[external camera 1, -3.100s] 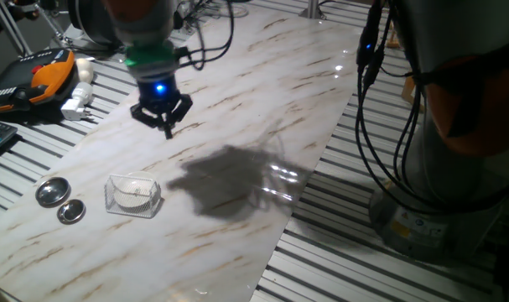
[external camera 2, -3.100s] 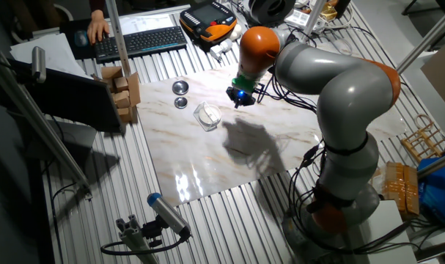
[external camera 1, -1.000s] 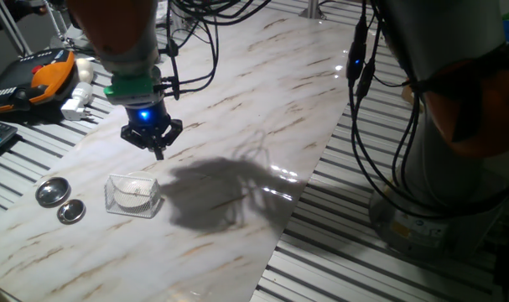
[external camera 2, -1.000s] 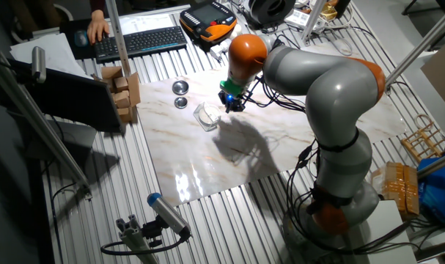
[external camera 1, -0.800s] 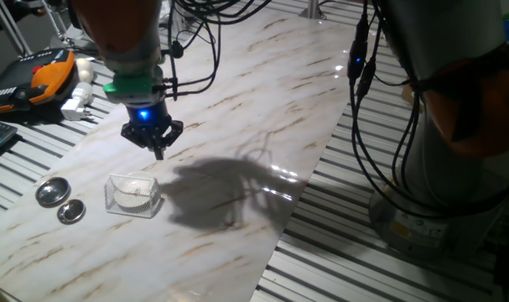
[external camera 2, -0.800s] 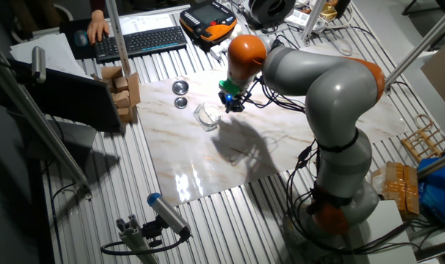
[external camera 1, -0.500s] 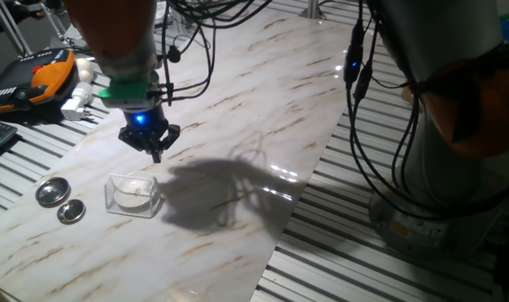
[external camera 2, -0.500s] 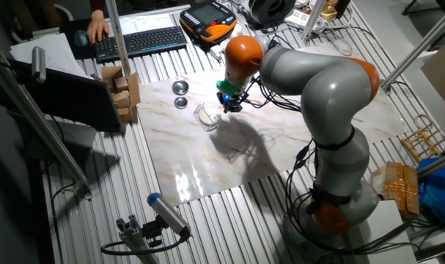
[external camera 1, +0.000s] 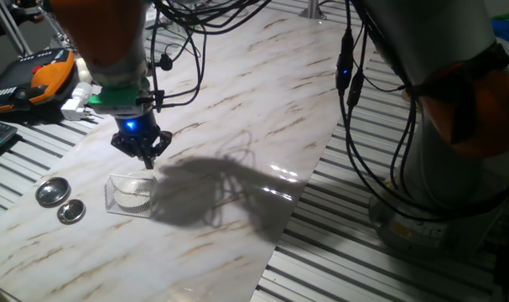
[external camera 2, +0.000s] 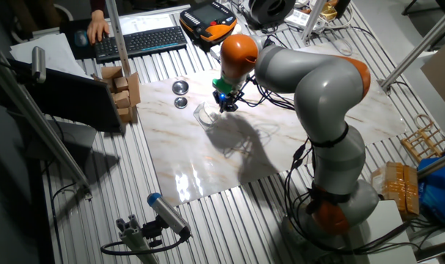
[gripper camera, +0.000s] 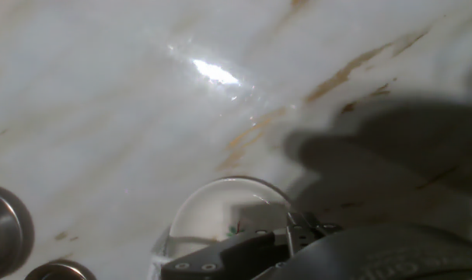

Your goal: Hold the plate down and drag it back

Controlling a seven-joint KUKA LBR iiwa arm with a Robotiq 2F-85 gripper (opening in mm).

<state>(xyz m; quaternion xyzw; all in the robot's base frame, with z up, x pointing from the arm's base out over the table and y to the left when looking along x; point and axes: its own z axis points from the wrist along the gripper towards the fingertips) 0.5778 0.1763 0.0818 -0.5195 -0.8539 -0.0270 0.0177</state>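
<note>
Directly beneath the gripper [external camera 1: 147, 159], fingers pressed together, lies the plate [external camera 1: 135, 195].

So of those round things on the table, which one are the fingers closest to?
The white plate, seen through the wire-mesh basket; the closed fingers hang just above its edge. The two shiny metal lids lie farther out to the side.

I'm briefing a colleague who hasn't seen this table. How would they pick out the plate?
On the marble slab, look right under the gripper. The plate is the small white round dish there; the two lids beside it are shiny metal.
</note>
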